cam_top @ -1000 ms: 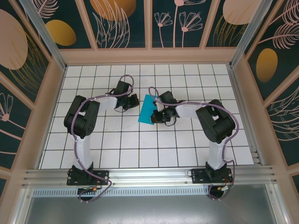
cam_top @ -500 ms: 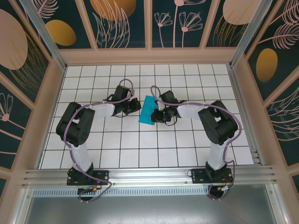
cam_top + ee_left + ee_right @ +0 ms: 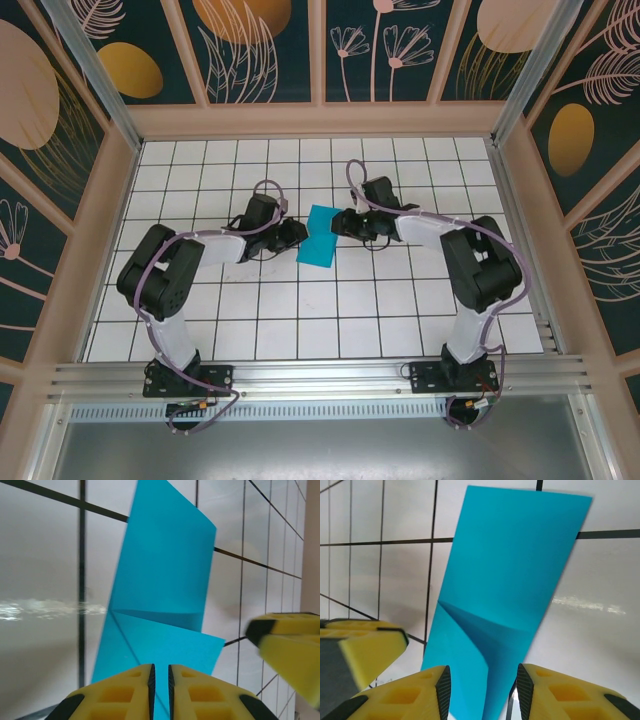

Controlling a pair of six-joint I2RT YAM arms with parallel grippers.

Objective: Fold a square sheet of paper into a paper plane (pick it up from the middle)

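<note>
The square sheet of paper (image 3: pixel 322 238) is teal-blue and folded into a layered oblong, lying on the white grid table between the two grippers. In the left wrist view the paper (image 3: pixel 165 580) shows a diagonal crease and a slightly raised flap. My left gripper (image 3: pixel 296 232) sits at the paper's left edge; its jaws (image 3: pixel 161 690) are shut to a thin slit right over the paper. My right gripper (image 3: pixel 343 222) is at the paper's right edge, and its open jaws (image 3: pixel 480 690) straddle the near end of the paper (image 3: pixel 515 570), which bulges along a fold.
The white grid table (image 3: pixel 300 310) is fenced by wooden walls (image 3: pixel 320 120) at the back and sides. Each wrist view catches the other gripper's yellow finger, one finger (image 3: pixel 290 650) at right and one finger (image 3: pixel 365 650) at left. Free tiles lie all round the paper.
The paper lies on the table as before. The right gripper has shifted toward the back. The left gripper is still at the paper's edge.
</note>
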